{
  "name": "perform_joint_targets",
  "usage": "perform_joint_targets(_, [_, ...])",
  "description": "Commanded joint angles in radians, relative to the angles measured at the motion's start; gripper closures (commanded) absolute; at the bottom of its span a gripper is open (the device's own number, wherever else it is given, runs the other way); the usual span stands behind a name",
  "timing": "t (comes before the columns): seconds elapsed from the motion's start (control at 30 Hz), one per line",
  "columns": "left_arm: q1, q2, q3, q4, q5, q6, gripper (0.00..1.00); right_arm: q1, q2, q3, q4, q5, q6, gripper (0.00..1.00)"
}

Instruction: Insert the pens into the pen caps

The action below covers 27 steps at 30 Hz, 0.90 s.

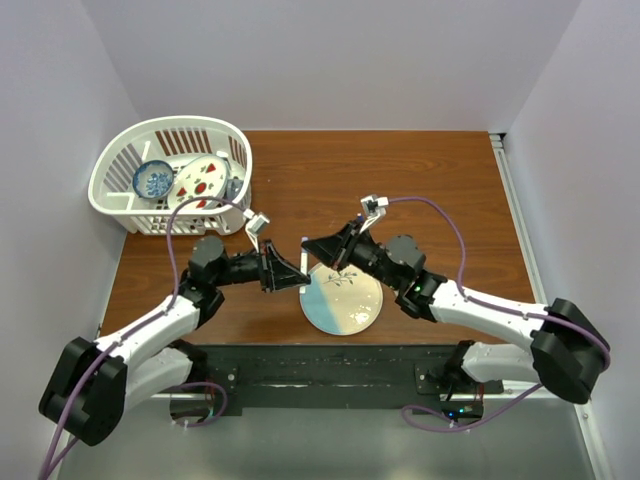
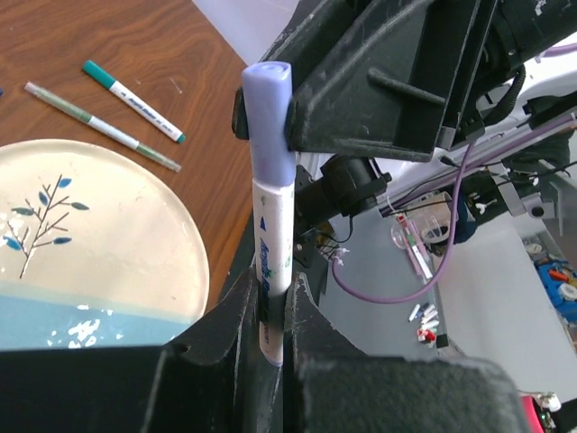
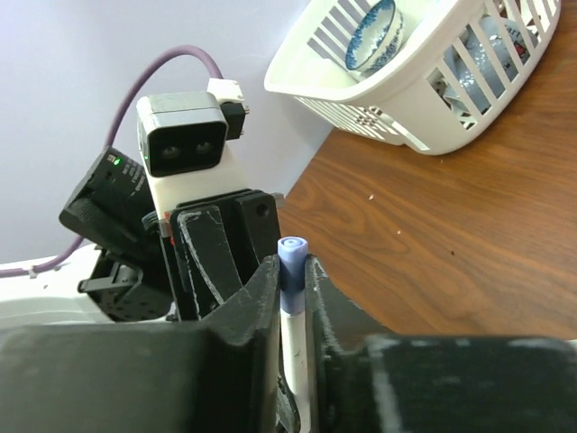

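A white pen (image 2: pixel 273 244) stands upright between the two arms, above the table beside the plate. My left gripper (image 2: pixel 272 284) is shut on its lower barrel. A purple pen cap (image 3: pixel 291 262) sits on the pen's top end, and my right gripper (image 3: pixel 291 271) is opening around that cap, its fingers at both sides. In the top view the pen (image 1: pixel 303 262) shows as a thin white stick between the left gripper (image 1: pixel 290 272) and the right gripper (image 1: pixel 312 247). A white pen with a green cap (image 2: pixel 135 101) and a thin grey pen (image 2: pixel 104 126) lie on the wood.
A round cream and blue plate (image 1: pixel 345 310) lies near the front edge below the grippers. A white basket (image 1: pixel 170 175) holding a bowl (image 3: pixel 371 32) and dishes stands at the back left. Walls enclose the table on three sides.
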Motion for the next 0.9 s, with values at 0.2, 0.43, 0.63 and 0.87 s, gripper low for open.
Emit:
perform_joint_targets(0.2, [0.003, -0.112, 0.135, -0.103, -0.003, 0.193, 1.0, 0.038, -0.174, 0.056, -0.196, -0.017, -0.017, 0.48])
perform_joint_targets(0.43, [0.003, -0.131, 0.141, -0.132, 0.049, 0.209, 1.0, 0.036, -0.202, 0.142, -0.282, 0.006, -0.069, 0.22])
perform_joint_targets(0.63, [0.003, -0.176, 0.132, -0.148, 0.067, 0.215, 1.0, 0.036, -0.168, 0.226, -0.321, 0.018, -0.095, 0.15])
perform_joint_targets(0.87, [0.003, -0.19, 0.123, -0.132, 0.081, 0.201, 1.0, 0.036, -0.121, 0.335, -0.359, -0.017, -0.159, 0.33])
